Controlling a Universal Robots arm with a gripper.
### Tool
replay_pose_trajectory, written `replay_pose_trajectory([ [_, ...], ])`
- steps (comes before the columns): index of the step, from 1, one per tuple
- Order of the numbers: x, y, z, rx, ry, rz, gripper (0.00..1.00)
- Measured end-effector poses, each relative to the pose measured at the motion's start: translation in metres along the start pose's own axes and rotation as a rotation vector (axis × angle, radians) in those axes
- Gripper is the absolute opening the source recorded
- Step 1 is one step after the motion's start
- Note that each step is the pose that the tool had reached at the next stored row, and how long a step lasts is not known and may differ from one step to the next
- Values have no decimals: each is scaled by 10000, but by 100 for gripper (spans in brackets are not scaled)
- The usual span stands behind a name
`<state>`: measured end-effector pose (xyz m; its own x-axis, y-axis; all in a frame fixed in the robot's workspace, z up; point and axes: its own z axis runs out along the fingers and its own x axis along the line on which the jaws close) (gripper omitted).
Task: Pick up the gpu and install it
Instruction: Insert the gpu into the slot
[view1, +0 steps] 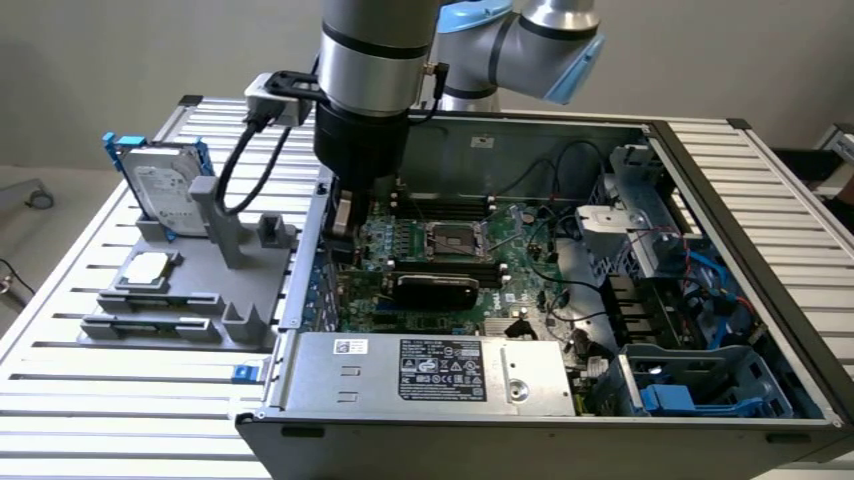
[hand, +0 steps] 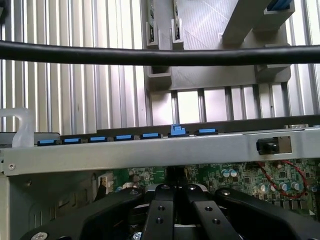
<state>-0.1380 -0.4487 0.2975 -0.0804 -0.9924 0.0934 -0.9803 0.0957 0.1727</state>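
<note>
One-armed, reached down inside the near-left wall of the open computer case (view1: 547, 447) with the gripper (hand: 176, 184) closed, near a raised blue latch (hand: 177, 130). Nothing was gripped. Could not tell, amid dark parts, where the gpu lay.

grey tray (view1: 274, 300) beside seemingly metal computer case (view1: 641, 430)

No wording can be read with certainty. A black rectangular label (view1: 442, 370) with rows of pale print and small signs sits on the flat silver metal cover (view1: 374, 372) along the open computer case's near edge in the exterior view. A small white rectangular sticker (view1: 350, 346) near that cover's left corner has marks too small to read.
</note>
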Motion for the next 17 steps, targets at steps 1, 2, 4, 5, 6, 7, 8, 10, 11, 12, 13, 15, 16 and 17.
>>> replay_pose_trajectory([
  [1, -2, 0, 0, -3, -7, 34, 13],
  [2, -2, 1, 0, -10, -10, 59, 13],
  [4, -3, 1, 0, -34, -13, 85, 13],
  [5, -3, 1, 0, -44, -13, 90, 13],
  [6, -3, 1, 0, -55, -12, 93, 13],
  [7, -3, 1, 0, -63, -13, 97, 13],
  [8, -3, 1, 0, -70, -13, 102, 13],
  [10, -4, 0, 1, -72, -14, 113, 13],
  [11, -5, 0, 0, -73, -14, 117, 13],
  [12, -5, 0, 0, -73, -14, 117, 13],
  [13, -5, 0, -1, -73, -14, 117, 13],
  [15, -5, 2, -6, -73, -14, 119, 13],
  [16, -5, 3, -9, -74, -13, 120, 13],
  [17, -5, 3, -11, -74, -13, 119, 13],
])
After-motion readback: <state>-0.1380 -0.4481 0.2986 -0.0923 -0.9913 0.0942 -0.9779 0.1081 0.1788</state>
